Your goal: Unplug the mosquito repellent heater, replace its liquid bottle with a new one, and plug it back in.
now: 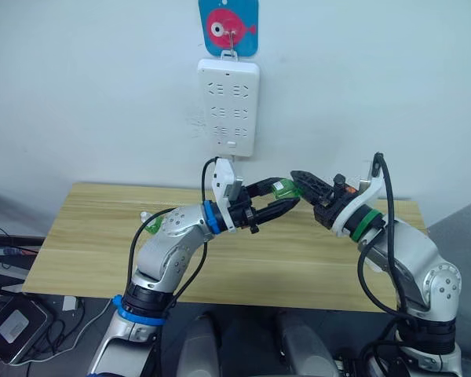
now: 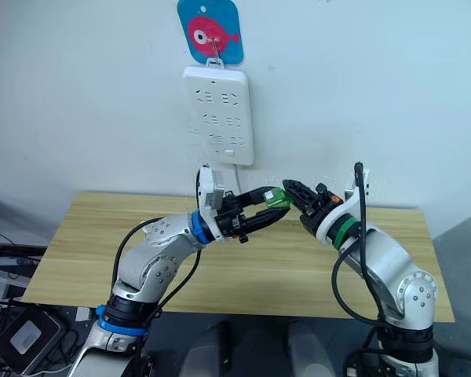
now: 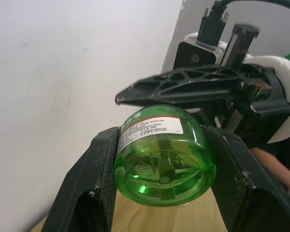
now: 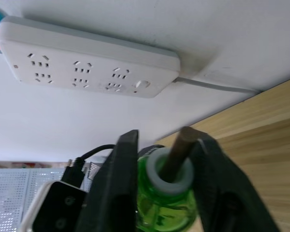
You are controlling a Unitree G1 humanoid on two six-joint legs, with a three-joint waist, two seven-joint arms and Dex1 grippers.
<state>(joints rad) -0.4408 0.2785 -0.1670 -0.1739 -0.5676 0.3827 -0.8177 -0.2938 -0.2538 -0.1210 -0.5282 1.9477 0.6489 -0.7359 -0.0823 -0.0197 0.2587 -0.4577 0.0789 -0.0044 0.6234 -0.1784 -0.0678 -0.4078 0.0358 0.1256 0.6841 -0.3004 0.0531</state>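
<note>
A small green translucent liquid bottle [image 1: 283, 188] hangs above the wooden table [image 1: 86, 236], between my two grippers. My left gripper [image 1: 289, 194] is shut on its round body, one finger [image 3: 94, 169] on each side, the bottle's base [image 3: 164, 174] facing that wrist. My right gripper [image 1: 300, 181] comes from the other side and is shut around the bottle's neck [image 4: 170, 181]. A thin brown bare wick stem [image 4: 176, 154] sticks out between its fingers; there is no cap. The mosquito repellent heater is out of view.
A long white power strip [image 1: 228, 106] hangs on the wall just above the grippers, its sockets empty, under a blue plate with a pink fish [image 1: 228, 27]. Its cable [image 4: 217, 86] runs down to the table. A small green and white item [image 1: 146, 217] lies behind my left elbow.
</note>
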